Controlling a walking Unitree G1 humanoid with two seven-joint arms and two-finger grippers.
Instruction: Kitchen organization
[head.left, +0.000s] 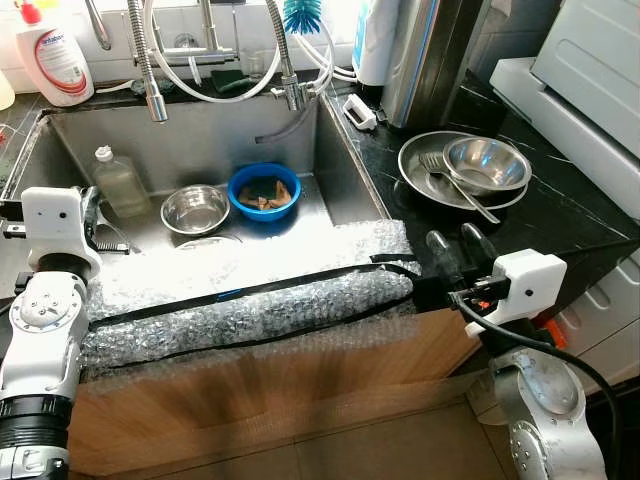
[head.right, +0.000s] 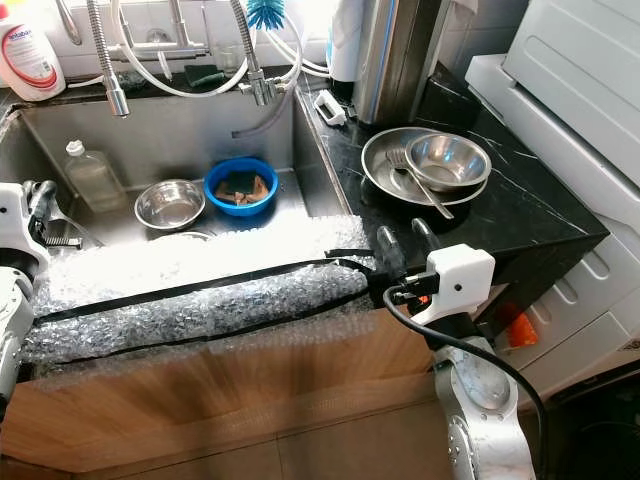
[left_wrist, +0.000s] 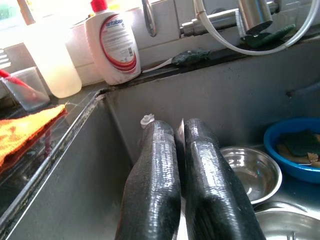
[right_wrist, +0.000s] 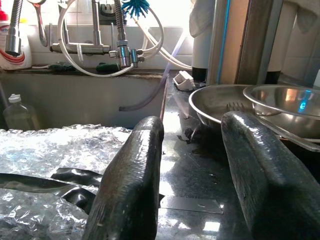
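The 2 arms were silver, jointed in rounded metal segments, each ending in a white boxy wrist housing. The right gripper carried glossy black fingers (a thick black cable looped from its housing); the left gripper matched.

Sink: grey steel; inside it a blue bowl beside a silver bowl. Right of sink: black white-veined counter with silver plate. Behind sink: white red-labelled bottle, turquoise brush.
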